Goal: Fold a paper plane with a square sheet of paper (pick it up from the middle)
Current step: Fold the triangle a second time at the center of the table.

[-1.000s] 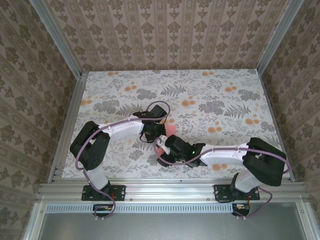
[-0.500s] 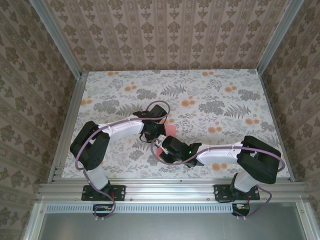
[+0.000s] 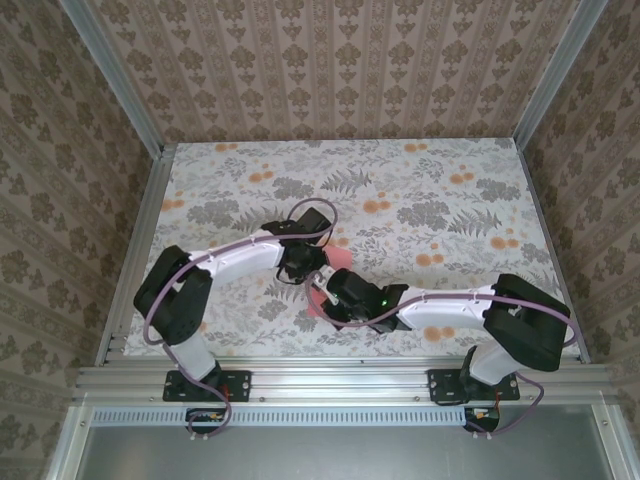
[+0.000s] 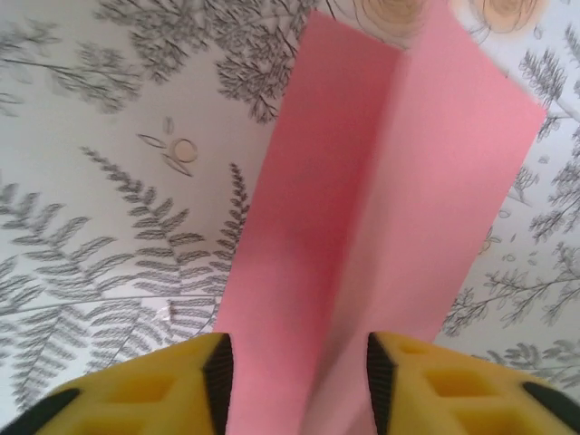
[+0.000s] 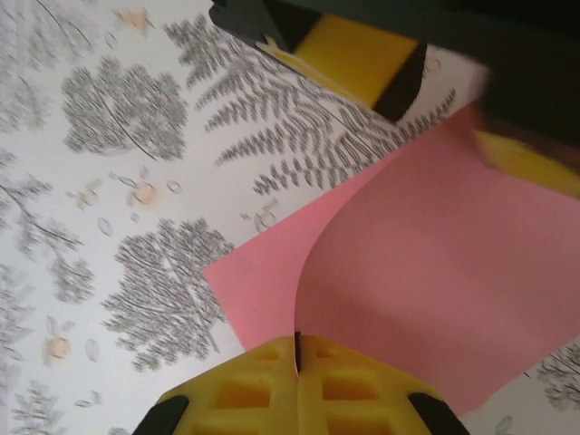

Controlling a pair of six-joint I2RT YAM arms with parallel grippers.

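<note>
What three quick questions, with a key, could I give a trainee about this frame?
1. True or false: the right claw is shut on an edge of the pink paper.
2. Which best describes the left claw? A) open, fingers apart above the paper B) shut flat on the table C) holding a pen
3. Fill in: in the left wrist view, a ____ runs lengthwise down the middle of the paper.
Key: 1 true; 2 A; 3 crease.

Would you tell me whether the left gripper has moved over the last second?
Yes, slightly: the left gripper has edged away from the near rail, toward the back wall.
</note>
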